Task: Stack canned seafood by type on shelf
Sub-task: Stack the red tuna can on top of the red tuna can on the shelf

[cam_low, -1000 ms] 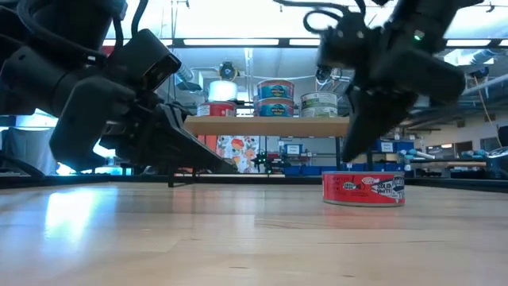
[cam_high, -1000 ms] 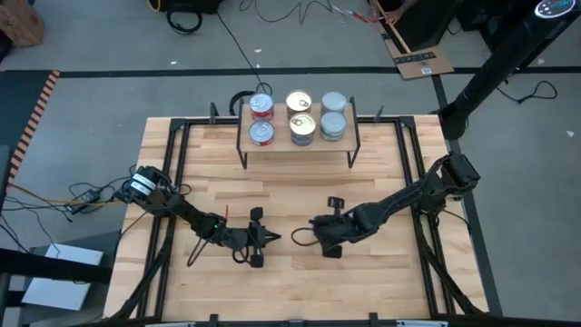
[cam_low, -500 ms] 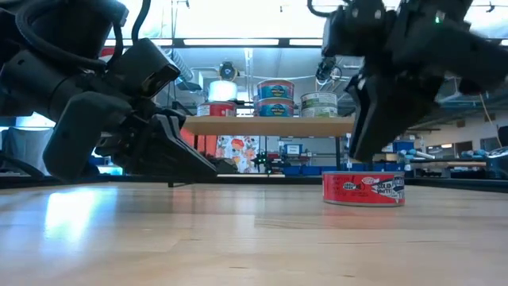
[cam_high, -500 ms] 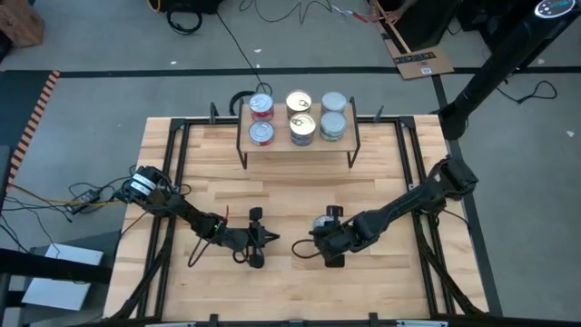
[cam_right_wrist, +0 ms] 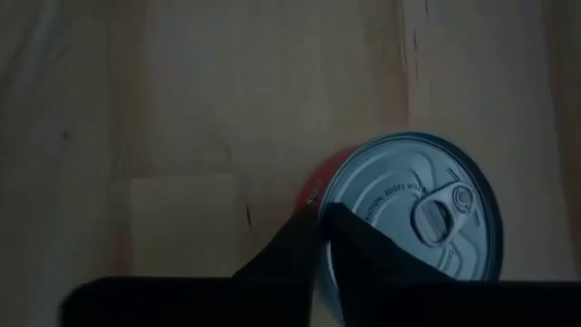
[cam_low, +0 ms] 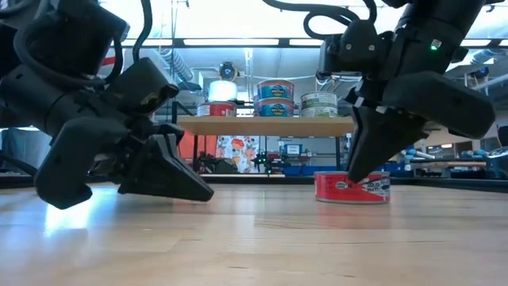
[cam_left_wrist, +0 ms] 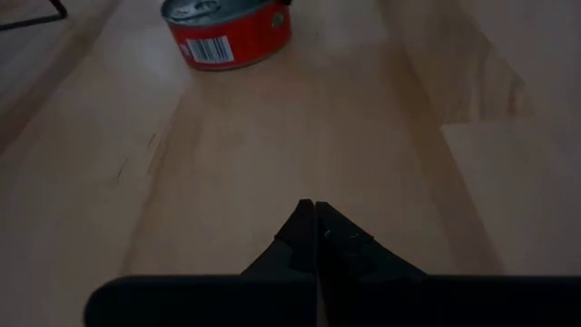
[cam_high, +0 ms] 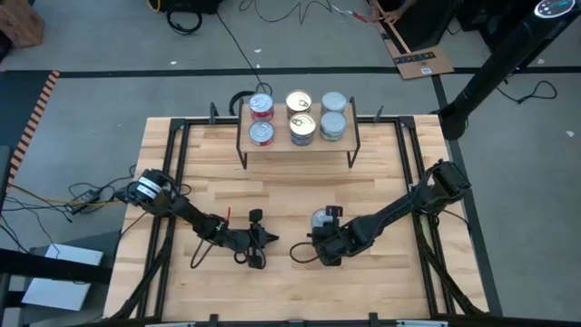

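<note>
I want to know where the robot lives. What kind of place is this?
Probably a robot lab or workshop. Two robot arms work at a wooden table on a grey floor with loose cables lying around. Behind the shelf of cans you can see a big room with ceiling lights and storage racks.

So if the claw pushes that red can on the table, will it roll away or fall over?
Probably neither. The red can looks short and wide and sits flat on its base on the table, so it should slide rather than tip. It would only roll if turned on its side. Its metal top looks smooth, so the right claw might slip off.
</note>
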Controlling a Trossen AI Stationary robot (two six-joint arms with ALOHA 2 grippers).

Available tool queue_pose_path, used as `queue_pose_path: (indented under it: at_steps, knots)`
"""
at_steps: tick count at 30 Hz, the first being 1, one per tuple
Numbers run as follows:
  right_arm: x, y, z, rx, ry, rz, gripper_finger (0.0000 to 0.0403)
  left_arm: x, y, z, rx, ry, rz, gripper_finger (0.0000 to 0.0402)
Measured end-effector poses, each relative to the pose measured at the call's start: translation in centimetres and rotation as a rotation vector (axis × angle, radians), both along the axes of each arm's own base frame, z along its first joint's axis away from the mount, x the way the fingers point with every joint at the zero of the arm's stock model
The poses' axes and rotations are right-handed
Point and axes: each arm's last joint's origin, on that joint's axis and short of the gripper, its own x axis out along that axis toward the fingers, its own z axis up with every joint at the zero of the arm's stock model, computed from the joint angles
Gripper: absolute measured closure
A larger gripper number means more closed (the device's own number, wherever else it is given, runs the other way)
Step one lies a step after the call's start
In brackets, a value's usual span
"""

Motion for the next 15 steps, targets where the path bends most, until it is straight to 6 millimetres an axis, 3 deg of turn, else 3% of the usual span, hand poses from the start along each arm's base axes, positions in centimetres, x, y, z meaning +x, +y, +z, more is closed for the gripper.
queue_pose_path:
  at_steps: [4, 15]
  knots:
    - [0.1, 0.0, 0.1, -0.005, 0.009, 0.01, 0.0395, 0.0, 0.0, -0.1, 0.0, 0.002, 0.001, 0.0401]
    - [2.3, 1.2, 3.3, 0.104, -0.067, 0.012, 0.04, 0.1, -0.5, 0.3, -0.018, -0.042, -0.021, 0.0401]
